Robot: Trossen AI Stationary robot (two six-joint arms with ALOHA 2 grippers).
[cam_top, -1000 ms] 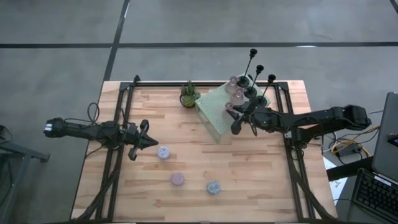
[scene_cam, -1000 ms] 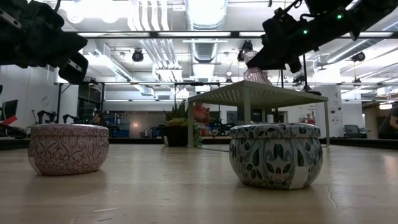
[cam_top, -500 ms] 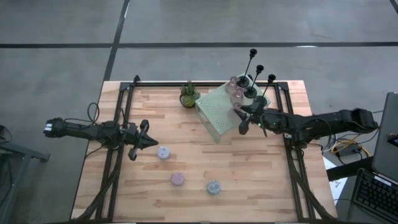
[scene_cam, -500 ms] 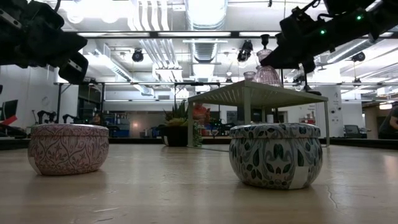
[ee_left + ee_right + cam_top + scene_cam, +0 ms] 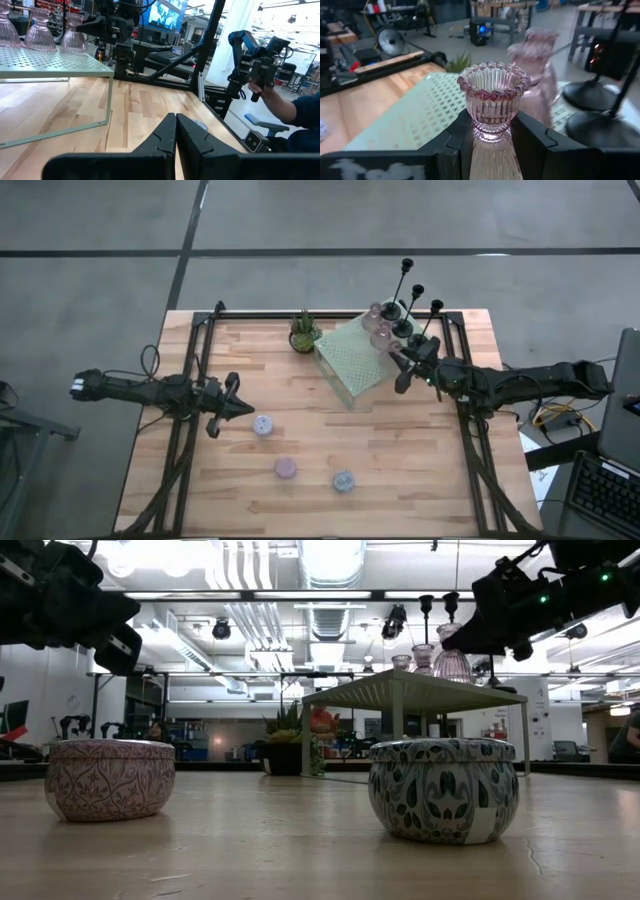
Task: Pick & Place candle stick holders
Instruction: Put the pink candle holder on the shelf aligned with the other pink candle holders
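My right gripper (image 5: 398,362) is shut on a pinkish glass cup (image 5: 493,100) over the right edge of the pale green platform (image 5: 345,358). Two more glass cups (image 5: 381,320) stand on the platform's far corner. Three black holders (image 5: 414,320) with thin stems stand just beyond them. Three pastel round holders (image 5: 286,468) sit on the wood in front, two of them in the low view (image 5: 443,788). My left gripper (image 5: 238,408) hovers shut at the table's left, touching nothing. My right gripper pinches the glass cup's narrow stem (image 5: 492,134), just under the ribbed bowl, between its two fingers (image 5: 461,137). The fingers come nearly level from the table's right side. The cup stands upright; whether its foot (image 5: 452,676) touches the platform, I cannot tell.
A small potted plant (image 5: 304,332) stands left of the platform at the far edge. Black frame rails (image 5: 190,380) run along both sides of the table. Bare wood lies between the platform and the pastel holders. A person's hand (image 5: 260,87) shows beyond the table's right edge.
My right gripper has drawn back toward the table's right edge, from over the platform's middle to its right edge. It carries the glass cup along, still upright.
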